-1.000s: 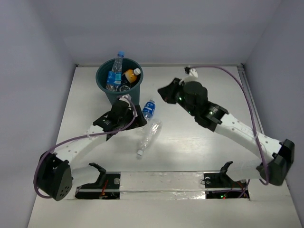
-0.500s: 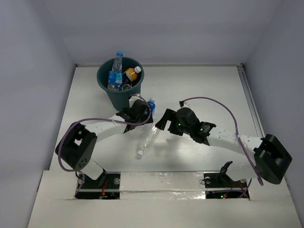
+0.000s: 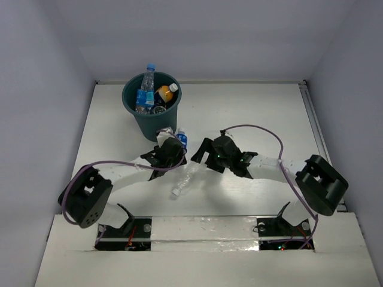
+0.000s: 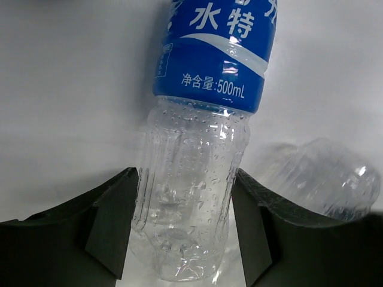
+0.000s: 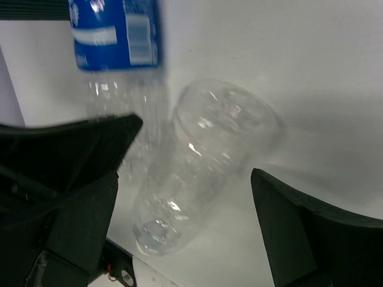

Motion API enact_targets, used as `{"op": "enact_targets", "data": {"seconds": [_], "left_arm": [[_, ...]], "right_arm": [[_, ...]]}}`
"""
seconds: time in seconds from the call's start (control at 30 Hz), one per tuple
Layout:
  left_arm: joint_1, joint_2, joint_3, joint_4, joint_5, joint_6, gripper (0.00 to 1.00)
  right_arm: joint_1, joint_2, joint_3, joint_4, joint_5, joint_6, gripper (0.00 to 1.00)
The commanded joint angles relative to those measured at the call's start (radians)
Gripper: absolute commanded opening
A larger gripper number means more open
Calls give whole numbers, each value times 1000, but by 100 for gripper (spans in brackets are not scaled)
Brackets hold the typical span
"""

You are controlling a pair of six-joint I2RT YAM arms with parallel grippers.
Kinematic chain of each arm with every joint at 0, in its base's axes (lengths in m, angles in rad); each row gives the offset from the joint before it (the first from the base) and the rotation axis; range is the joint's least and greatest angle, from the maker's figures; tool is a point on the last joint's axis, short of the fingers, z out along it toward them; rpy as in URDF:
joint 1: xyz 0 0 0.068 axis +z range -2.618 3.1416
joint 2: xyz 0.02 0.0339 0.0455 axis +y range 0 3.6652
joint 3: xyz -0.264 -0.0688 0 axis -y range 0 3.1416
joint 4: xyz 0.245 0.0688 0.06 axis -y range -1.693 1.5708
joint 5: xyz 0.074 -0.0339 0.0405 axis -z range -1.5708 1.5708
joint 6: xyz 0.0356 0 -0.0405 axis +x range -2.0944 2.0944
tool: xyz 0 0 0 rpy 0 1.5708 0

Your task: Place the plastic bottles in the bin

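The dark teal bin [image 3: 127,95] stands at the back left and holds a blue-capped bottle [image 3: 146,84], an orange bottle [image 3: 166,94] and clear ones. Just in front of it a blue-labelled bottle [image 4: 212,54] lies on the table. My left gripper [image 4: 184,179] is shut on its clear lower body, both fingers pressing its sides. Beside it lies a clear unlabelled bottle [image 5: 203,161], neck toward the near edge. My right gripper [image 5: 196,149] stands open astride this bottle, with a gap on the right. From above, the left gripper [image 3: 173,150] and right gripper [image 3: 200,156] are close together.
Both arms reach inward from the near edge, almost meeting at the table's middle. A purple cable [image 3: 251,128] arcs over the right arm. Grey walls close in the white table [image 3: 269,107] at left, back and right.
My left gripper slid onto the blue-labelled bottle and closed on it. My right gripper opened, then swung left and down over the clear bottle.
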Motion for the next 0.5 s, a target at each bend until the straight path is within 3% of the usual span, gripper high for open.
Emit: {"op": "enact_targets", "data": {"seconds": [0.0, 0.23, 0.3, 0.47], "left_arm": [[-31, -131, -59, -55, 6, -47, 46], [-51, -452, -74, -264, 24, -91, 45], [-51, -589, -16, -334, 33, -87, 45], [-51, -674, 186, -460, -12, -21, 45]], "right_arm": [[2, 60, 94, 17, 16, -17, 97], [-7, 201, 202, -111, 30, 0, 97], [-16, 235, 196, -114, 18, 3, 96], [-16, 253, 226, -137, 10, -63, 97]]}}
